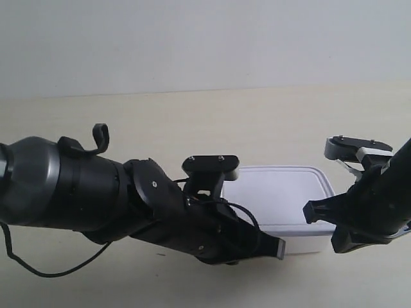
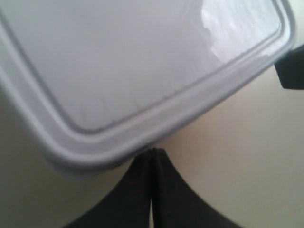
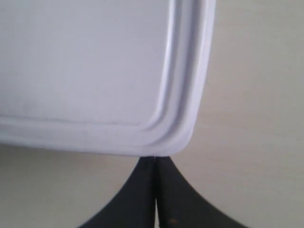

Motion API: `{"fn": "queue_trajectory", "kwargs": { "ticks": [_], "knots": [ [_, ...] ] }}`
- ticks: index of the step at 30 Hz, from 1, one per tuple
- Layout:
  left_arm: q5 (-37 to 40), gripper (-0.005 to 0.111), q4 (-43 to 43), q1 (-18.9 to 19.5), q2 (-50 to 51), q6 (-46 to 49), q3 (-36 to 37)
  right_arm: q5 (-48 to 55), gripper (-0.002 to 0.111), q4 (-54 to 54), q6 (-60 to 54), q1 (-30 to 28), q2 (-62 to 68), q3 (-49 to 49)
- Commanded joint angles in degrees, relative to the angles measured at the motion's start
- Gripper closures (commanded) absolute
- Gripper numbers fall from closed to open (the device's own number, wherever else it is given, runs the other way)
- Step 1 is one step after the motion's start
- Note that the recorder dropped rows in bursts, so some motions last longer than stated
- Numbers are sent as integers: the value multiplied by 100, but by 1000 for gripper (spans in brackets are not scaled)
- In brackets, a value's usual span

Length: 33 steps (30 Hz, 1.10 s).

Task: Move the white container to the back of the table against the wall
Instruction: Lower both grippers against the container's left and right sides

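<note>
Glossy smooth plastic white container (image 2: 142, 61) on matt cream table (image 1: 270, 122).

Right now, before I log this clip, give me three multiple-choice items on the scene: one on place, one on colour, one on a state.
1. Where is the white container? A. On the table, well short of the wall. B. Against the wall. C. On another box.
2. What colour is its lid? A. Blue. B. White. C. Green.
3. How is the left gripper? A. Wide open. B. Clamped on the lid. C. Shut, tips at the container's edge.
Answers: 1 A, bare table shows behind it in the exterior view; 2 B, both wrist views show white; 3 C, its fingers meet with nothing between.
</note>
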Motion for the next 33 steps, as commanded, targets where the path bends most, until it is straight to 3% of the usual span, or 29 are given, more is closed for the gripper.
{"fn": "queue_trajectory", "kwargs": {
  "ticks": [1, 8, 22, 33],
  "knots": [
    [-1, 107, 25, 296, -8, 21, -43, -199, 108, 28, -11, 9, 89, -58],
    [3, 107, 101, 556, -8, 68, -95, -578, 108, 142, -11, 9, 103, -58],
    [-105, 107, 343, 556, 66, 68, -321, -378, 108, 738, -412, 9, 540, -535],
    [359, 107, 488, 556, 473, 38, -788, -46, 108, 517, -349, 9, 764, -932]
  ]
}}
